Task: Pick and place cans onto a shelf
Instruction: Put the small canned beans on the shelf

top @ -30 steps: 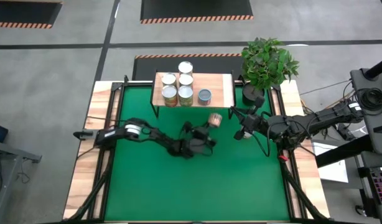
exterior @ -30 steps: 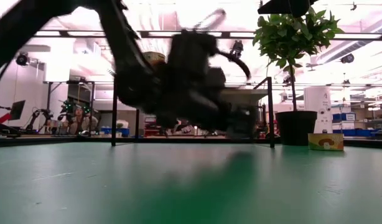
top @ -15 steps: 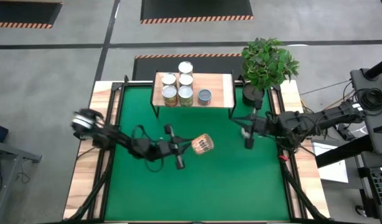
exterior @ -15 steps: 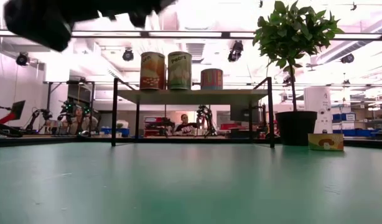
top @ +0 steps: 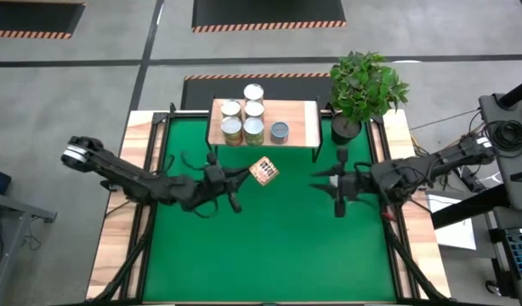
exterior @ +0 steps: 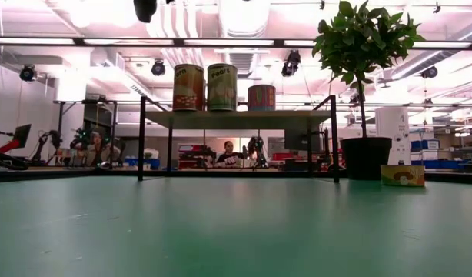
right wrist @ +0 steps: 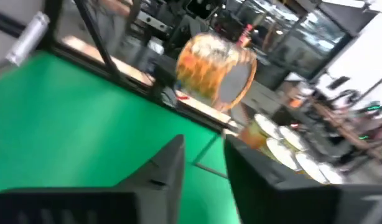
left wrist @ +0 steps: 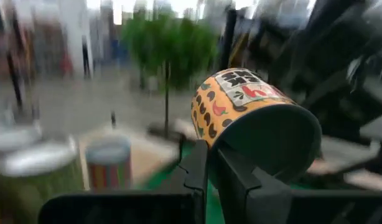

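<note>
Green table [top: 269,246]: plant [top: 367,85] beside shelf [top: 299,119], six cans [top: 244,115] on shelf apparently

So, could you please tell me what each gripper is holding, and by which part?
The left gripper clamps an orange can at its rim. The right gripper holds nothing.

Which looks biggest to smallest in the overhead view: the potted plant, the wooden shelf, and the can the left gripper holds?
1. Wooden shelf
2. Potted plant, nearly as large, so these two are close
3. Can in the left gripper, clearly smallest
</note>
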Available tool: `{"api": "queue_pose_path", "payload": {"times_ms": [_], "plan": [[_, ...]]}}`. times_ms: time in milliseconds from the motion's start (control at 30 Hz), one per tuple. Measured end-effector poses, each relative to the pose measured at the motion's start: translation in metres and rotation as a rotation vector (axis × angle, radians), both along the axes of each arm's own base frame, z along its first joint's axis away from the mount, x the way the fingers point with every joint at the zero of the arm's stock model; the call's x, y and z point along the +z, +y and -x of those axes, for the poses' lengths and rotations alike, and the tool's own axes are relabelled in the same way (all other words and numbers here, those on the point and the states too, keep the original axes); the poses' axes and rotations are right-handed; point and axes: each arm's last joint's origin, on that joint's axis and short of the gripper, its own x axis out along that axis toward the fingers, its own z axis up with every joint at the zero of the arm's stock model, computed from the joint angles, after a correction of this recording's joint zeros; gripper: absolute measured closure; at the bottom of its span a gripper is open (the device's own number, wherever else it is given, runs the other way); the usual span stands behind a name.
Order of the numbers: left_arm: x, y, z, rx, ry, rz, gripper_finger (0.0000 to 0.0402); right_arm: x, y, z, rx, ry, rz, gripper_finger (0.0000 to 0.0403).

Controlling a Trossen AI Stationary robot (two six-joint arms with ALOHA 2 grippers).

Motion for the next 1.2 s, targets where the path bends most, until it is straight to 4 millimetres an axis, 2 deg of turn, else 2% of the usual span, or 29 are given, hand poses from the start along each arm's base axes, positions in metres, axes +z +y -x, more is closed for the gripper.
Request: {"api": "queue_pose_path", "payload": {"times_ms": [100, 200, 433, 533, 700, 900, 1200], "plan": [[0.013, 0.000, -0.002, 0.015, 0.116, 0.157, 0.0400, 0.007, 0.006, -0.011, -0.054, 0.037, 0.072, 0.0242], [0.038, 0.001, -0.003, 0.046, 0.200, 0.276, 0.0400, 0.015, 0.010, -0.024, -0.100, 0.093, 0.134, 0.0192], [0.075, -0.002, -0.017, 0.121, 0.380, 0.378, 0.0400, 0.038, 0.023, -0.059, -0.089, 0.276, 0.214, 0.0107], [0.082, -0.004, -0.029, 0.149, 0.434, 0.368, 0.0400, 0.044, 0.029, -0.074, -0.084, 0.325, 0.244, 0.0083], [0.093, -0.008, -0.043, 0.144, 0.467, 0.338, 0.0400, 0.049, 0.033, -0.095, -0.094, 0.372, 0.262, 0.0063], [0.092, -0.013, -0.055, 0.123, 0.503, 0.313, 0.0400, 0.049, 0.036, -0.111, -0.118, 0.374, 0.265, 0.0060], [0.090, -0.016, -0.057, 0.101, 0.513, 0.313, 0.0400, 0.044, 0.029, -0.120, -0.186, 0.396, 0.294, 0.0068]]}}
